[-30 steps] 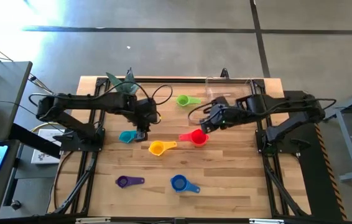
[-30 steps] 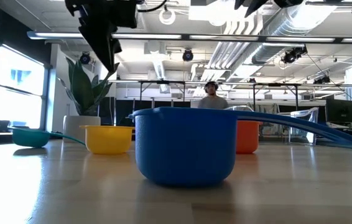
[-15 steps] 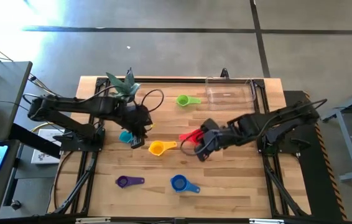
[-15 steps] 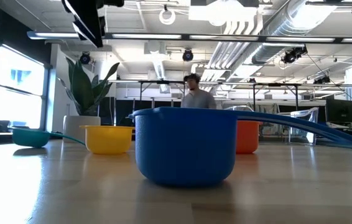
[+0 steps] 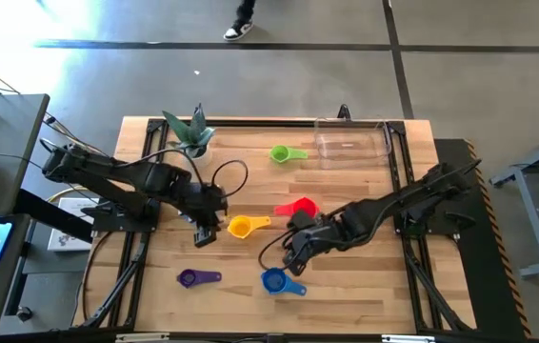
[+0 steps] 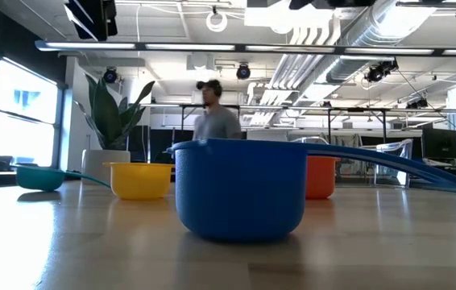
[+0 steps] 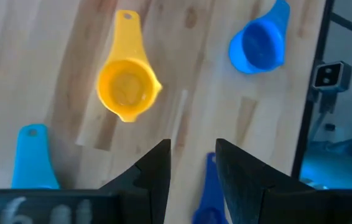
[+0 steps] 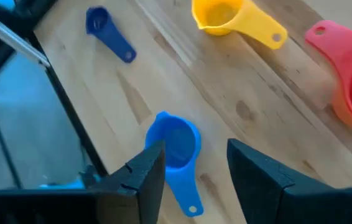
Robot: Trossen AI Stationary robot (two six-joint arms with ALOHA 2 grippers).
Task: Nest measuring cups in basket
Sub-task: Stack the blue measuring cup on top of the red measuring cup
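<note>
Right wrist view shows the right gripper point(image 8: 191, 165), fingers spread and empty, above the blue cup point(image 8: 175, 142) near the tabletop's front edge; it should straddle the rim squarely before closing, basket point(image 5: 351, 141) at the back.

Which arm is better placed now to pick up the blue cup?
The right. Its gripper hovers part open, high above the blue cup, which lies between its fingers' line of sight; the left gripper is farther, beside the yellow cup.
</note>
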